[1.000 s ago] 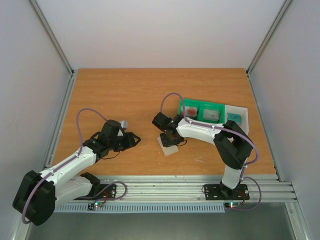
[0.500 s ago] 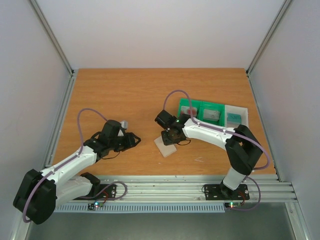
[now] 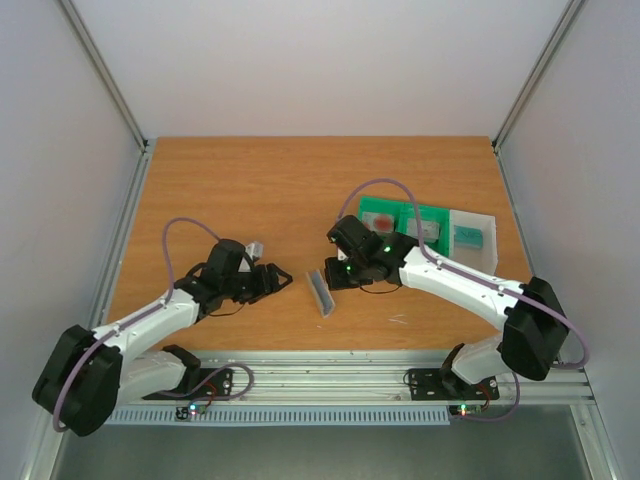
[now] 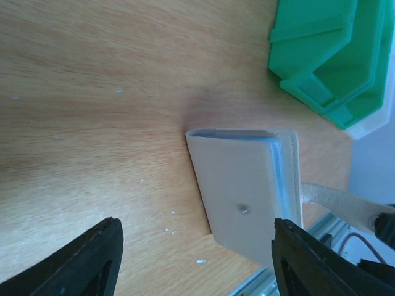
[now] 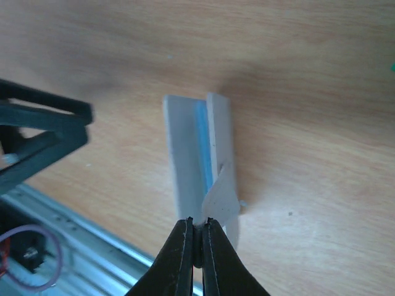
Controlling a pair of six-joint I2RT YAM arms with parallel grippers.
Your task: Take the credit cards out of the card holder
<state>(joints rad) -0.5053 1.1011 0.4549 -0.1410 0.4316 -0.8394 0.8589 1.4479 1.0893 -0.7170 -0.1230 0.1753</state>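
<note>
- Tipping up since a second ago, holder [image 3: 322, 291] is now standing on edge on the table [image 3: 230, 190], between both tools.
- Right tool [image 5: 196, 229] is clenching the tab at the middle of its edge.
- Left tool [image 4: 197, 253] is gaping, grasping nothing, holder just ahead.
- Sleeve is looking light, floppy and slick; the tab is probably offering the surest hold.

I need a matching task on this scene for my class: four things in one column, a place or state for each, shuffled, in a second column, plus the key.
Column one
1. left fingers
2. right fingers
3. card holder
4. green tray

Column two
A. pinched shut
B. on the right side of the table
C. spread open
D. between both sets of fingers

Pairs: 1-C, 2-A, 3-D, 4-B
</note>
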